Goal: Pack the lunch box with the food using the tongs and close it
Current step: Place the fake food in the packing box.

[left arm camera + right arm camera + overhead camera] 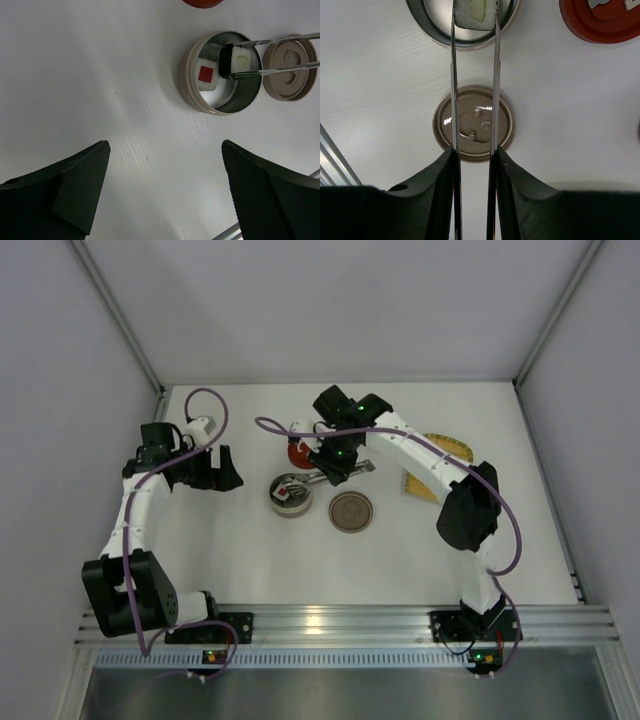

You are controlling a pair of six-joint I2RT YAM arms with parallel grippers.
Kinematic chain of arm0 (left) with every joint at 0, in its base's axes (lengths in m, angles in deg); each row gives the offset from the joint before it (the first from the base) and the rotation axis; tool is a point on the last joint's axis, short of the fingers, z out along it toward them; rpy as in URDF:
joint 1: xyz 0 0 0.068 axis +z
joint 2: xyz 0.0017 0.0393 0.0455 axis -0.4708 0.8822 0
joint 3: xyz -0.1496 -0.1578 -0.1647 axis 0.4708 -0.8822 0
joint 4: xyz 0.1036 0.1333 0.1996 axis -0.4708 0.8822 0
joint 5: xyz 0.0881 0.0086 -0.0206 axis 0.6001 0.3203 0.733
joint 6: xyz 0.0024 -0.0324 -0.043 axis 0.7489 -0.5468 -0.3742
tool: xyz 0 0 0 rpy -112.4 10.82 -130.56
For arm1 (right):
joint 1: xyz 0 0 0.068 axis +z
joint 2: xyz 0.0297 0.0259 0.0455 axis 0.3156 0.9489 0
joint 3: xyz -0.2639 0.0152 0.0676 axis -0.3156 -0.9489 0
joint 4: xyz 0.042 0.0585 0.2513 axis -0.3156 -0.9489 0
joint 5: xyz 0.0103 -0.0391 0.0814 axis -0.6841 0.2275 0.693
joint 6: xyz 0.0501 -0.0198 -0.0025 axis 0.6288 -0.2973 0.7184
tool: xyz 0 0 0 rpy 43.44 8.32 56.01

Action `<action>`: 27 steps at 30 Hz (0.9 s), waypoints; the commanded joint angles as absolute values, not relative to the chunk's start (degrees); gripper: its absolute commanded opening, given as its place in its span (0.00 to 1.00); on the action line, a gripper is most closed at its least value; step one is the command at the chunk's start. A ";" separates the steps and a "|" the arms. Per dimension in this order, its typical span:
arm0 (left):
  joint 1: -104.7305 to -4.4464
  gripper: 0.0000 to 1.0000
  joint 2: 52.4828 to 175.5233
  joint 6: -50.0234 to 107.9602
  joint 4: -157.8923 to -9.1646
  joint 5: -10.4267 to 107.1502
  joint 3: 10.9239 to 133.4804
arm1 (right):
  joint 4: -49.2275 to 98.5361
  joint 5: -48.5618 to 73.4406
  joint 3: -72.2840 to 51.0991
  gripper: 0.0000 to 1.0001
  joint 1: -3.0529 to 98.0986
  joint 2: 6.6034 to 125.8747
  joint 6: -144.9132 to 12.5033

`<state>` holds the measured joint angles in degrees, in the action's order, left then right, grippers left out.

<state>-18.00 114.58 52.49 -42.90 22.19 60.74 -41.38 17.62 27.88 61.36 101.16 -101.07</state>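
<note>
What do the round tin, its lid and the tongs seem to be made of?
Tin: apparently brushed metal inside, by its dull grey sheen; beige coating outside. Lid: probably beige plastic, with moulded ridges. Tongs: thin polished metal, with bright glints.

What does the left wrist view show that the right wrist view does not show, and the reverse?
Only the left wrist: a red-centred piece lying in the tin, and the open left gripper. Only the right wrist: the right gripper clamping the tongs. Both: the tongs pinching a white piece at the tin, with the lid beside it.
</note>
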 commanded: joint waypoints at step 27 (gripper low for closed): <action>-17.63 0.98 111.99 53.47 -46.53 21.29 58.83 | -58.86 14.03 43.41 0.13 64.45 107.59 -110.11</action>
<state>-17.98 113.88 52.54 -44.28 22.14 59.36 -50.06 14.58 40.25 62.54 107.11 -108.31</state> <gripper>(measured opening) 0.983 0.323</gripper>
